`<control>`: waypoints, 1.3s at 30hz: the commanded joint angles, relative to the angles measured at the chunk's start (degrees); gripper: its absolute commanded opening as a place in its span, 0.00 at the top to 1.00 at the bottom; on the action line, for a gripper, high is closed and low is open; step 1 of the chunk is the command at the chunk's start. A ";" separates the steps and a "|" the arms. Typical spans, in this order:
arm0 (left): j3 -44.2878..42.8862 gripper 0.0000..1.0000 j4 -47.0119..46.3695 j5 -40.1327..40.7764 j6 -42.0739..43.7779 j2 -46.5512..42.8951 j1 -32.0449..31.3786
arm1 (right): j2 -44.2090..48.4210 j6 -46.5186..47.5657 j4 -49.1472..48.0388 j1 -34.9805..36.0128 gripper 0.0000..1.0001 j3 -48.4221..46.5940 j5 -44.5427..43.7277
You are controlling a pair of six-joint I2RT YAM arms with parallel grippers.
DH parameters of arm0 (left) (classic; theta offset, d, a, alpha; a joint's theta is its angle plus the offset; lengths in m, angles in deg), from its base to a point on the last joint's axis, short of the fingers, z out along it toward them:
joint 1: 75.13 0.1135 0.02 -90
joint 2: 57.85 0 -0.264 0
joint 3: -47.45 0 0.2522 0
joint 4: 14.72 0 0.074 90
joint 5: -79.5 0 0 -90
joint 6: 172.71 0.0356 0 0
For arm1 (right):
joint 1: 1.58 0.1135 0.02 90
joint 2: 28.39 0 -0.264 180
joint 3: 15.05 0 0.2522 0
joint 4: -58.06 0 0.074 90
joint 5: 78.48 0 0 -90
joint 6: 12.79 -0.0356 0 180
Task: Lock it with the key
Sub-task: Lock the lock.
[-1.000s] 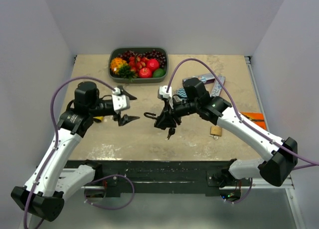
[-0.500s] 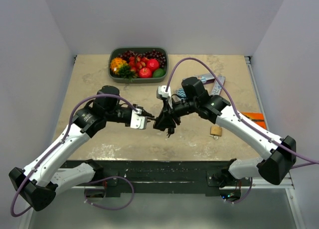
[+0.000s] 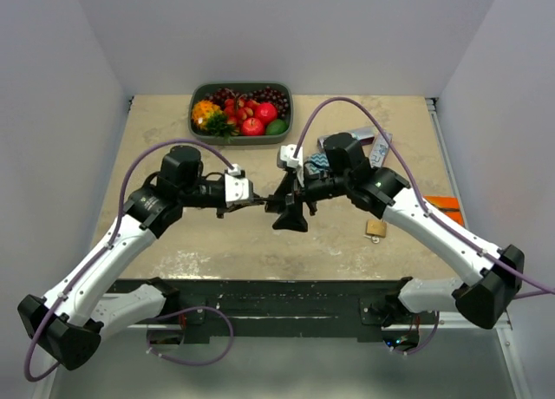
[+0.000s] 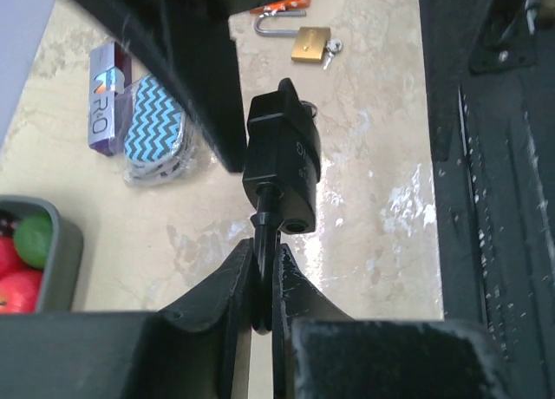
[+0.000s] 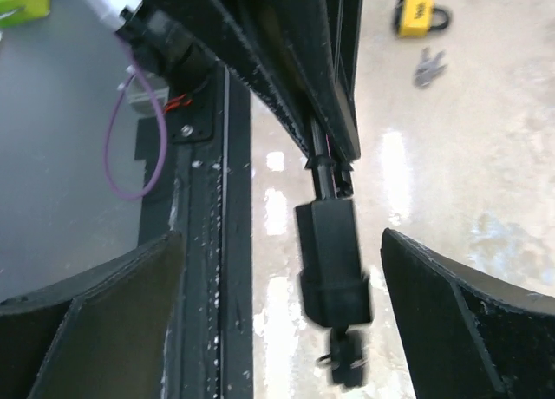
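Over the middle of the surface [image 3: 173, 113]: black padlock [image 3: 289, 217], hanging between the two arms; it looks clear of the surface
Left tool [image 4: 263, 262]: pressed together on the shackle of the black padlock; both fingertips pinch the thin bar, with the lock body sticking out beyond them
Right tool [image 5: 282, 243]: spread wide; one finger [image 5: 95, 304] stands on each side of the lock body with a clear gap on both sides, touching nothing
Key [image 5: 347, 366]: seated in the end of the lock body opposite the shackle; a small ring hangs from it
Brass padlock [image 4: 310, 43]: lying on the surface on the right arm's side, well apart from the black one; small keys rest just beside it
Yellow padlock [image 5: 421, 16]: lying on the surface in the right wrist view, past the left tool; loose keys [image 5: 431, 67] lie near it
Fruit bowl [image 3: 290, 113]: at the far edge of the surface; grapes, red fruit, an orange and something green fill it
Zigzag pouch [image 4: 156, 126]: blue and black, flat on the surface; a purple and white box [image 4: 102, 95] touches its far side
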 commanded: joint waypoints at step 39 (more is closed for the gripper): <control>3.35 1.00 -44.95 -21.42 -53.00 -3.35 7.07 | 10.65 -8.67 -19.60 -1.52 0.65 4.34 4.59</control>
